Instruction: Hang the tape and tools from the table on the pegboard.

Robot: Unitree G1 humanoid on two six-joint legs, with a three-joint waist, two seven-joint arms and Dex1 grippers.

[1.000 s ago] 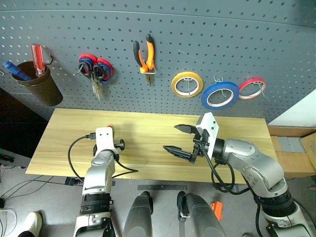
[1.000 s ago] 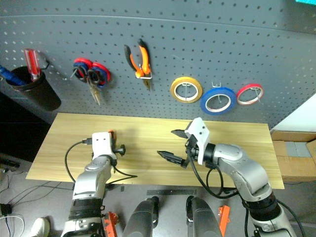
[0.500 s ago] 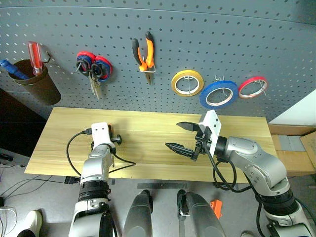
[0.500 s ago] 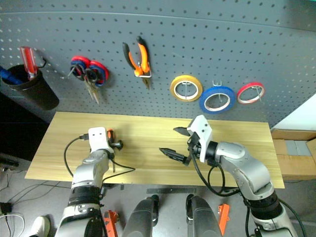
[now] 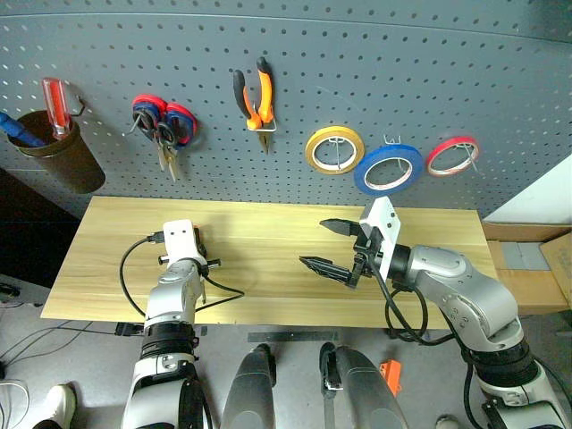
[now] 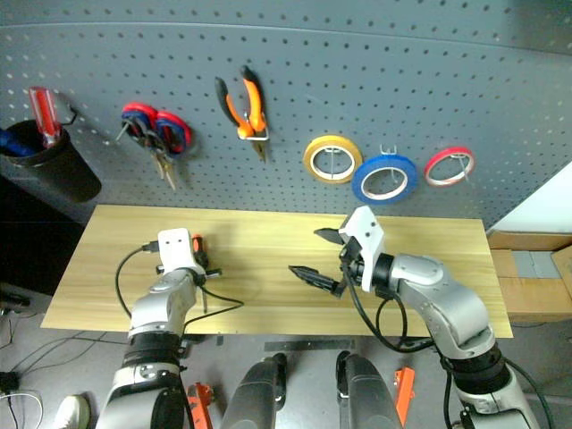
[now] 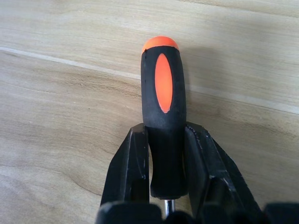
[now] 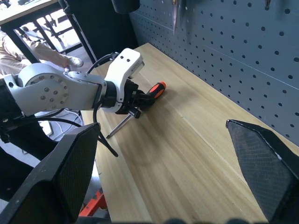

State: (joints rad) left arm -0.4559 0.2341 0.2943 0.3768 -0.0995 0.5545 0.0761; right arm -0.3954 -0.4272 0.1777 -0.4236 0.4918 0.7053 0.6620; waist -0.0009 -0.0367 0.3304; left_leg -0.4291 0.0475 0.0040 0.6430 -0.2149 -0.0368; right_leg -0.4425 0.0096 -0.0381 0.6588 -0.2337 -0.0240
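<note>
A short screwdriver [image 7: 162,79] with an orange-and-black handle lies on the light wooden table [image 5: 268,277] at the left. My left gripper [image 7: 166,130] is shut on the lower part of its handle. The right wrist view shows the same grip, with the metal shaft [image 8: 119,126] pointing back toward the table's front edge. My right gripper [image 5: 315,243] hovers open over the middle of the table, holding nothing. On the dark grey pegboard [image 5: 402,71] hang the blue tape [image 5: 388,170] and the orange-handled pliers [image 5: 259,98].
Also on the pegboard are a yellow roll [image 5: 332,149], a thin red roll [image 5: 451,155], red-and-blue-handled scissors [image 5: 165,121], and a brown cup [image 5: 63,156] holding a red-handled screwdriver. A black cable [image 5: 134,277] loops from my left wrist over the table's front edge.
My left gripper, open around the screwdriver handle before, has shut on it. The right arm has kept still. The whole picture has shifted slightly.
</note>
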